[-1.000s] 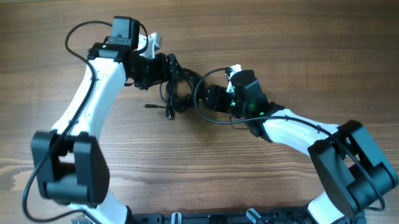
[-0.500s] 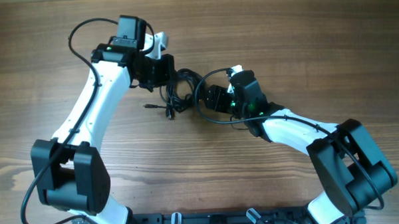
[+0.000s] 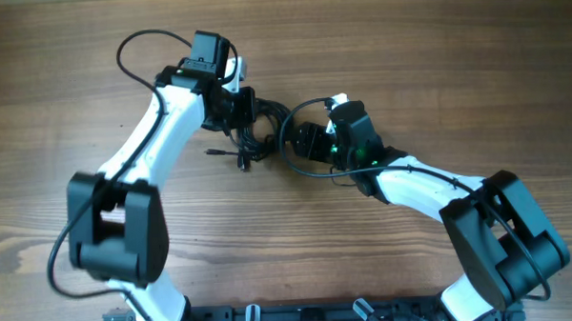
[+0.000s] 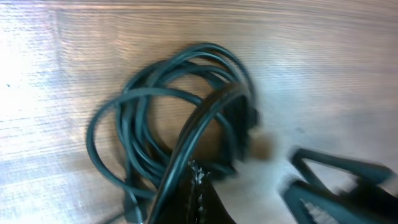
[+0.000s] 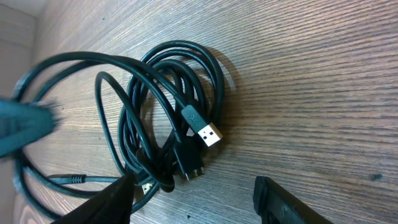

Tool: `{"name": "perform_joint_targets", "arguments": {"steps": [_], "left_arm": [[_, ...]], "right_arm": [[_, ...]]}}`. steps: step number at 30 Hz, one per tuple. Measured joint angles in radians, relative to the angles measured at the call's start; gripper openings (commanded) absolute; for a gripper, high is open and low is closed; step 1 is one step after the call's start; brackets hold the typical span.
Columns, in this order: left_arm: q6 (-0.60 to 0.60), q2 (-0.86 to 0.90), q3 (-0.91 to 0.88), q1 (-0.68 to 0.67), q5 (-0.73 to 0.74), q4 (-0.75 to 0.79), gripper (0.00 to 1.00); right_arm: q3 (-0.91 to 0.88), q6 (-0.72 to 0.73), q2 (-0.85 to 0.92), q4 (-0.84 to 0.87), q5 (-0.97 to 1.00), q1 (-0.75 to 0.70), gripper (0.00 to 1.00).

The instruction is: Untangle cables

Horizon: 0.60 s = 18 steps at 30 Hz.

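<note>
Cables (image 3: 256,131) lay as one tangled coil on the wooden table (image 3: 454,59), between both grippers. Left gripper (image 4: 245,160) was spread open, with a strand passing by one finger; the view was blurred. Right gripper (image 5: 193,183) was wide open and held nothing; a USB plug (image 5: 210,134) lay just ahead.

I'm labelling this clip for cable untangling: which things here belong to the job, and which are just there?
Job: cables, left gripper, right gripper (both open).
Not the job: wooden table, arm wiring, black rail at the bottom edge.
</note>
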Motion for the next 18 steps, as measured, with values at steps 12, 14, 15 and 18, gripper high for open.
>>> {"name": "perform_joint_targets", "arguments": {"steps": [12,14,15,18], "left_arm": [[0.0,0.18,-0.006,0.01,-0.04,0.066,0.04],[0.0,0.18,-0.006,0.01,-0.043,0.076,0.04],[0.0,0.18,-0.006,0.01,-0.047,0.077,0.04],[0.0,0.18,-0.006,0.01,-0.058,0.08,0.04]], "right_arm": [[0.0,0.0,0.0,0.0,-0.004,0.0,0.64],[0.0,0.0,0.0,0.0,-0.004,0.0,0.64],[0.0,0.0,0.0,0.0,-0.004,0.0,0.64],[0.0,0.0,0.0,0.0,-0.004,0.0,0.64]]}}
